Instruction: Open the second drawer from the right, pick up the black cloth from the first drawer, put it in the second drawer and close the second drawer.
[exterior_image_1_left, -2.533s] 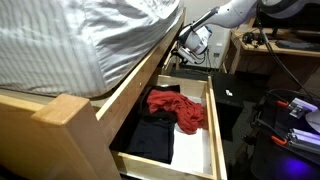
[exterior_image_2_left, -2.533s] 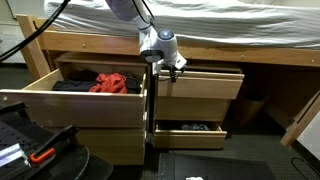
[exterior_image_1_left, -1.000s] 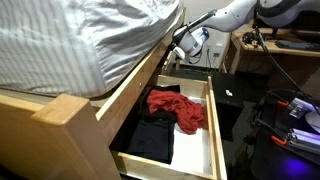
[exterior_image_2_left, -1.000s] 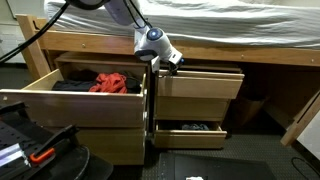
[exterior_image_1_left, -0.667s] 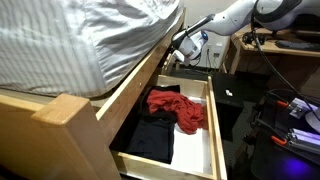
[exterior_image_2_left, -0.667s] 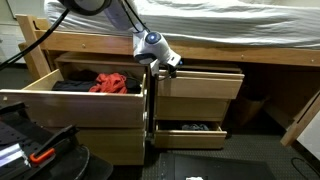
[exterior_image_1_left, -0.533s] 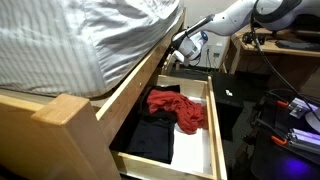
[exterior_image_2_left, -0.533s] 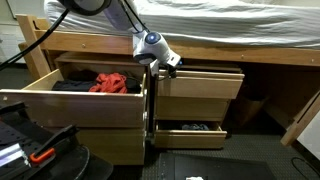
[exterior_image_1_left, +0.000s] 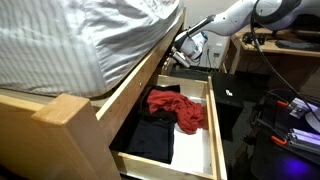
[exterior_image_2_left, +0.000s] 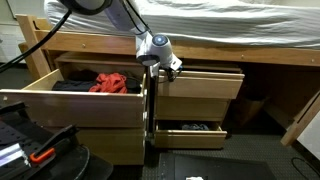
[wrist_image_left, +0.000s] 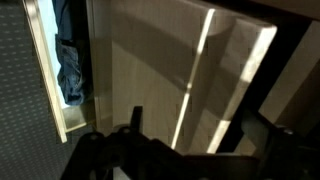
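Second drawer (exterior_image_2_left: 200, 85), just beside the released, empty claw (exterior_image_2_left: 172, 67): rigid wood, probably sliding stiffly, best hooked by its top front edge, as no handle shows.

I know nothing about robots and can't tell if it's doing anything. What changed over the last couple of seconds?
Only the arm re-angled. Its gripper barely shifted at the front of the second drawer, jaws open and holding nothing. That drawer, the open first drawer, the black cloth and the red cloth all stayed put.
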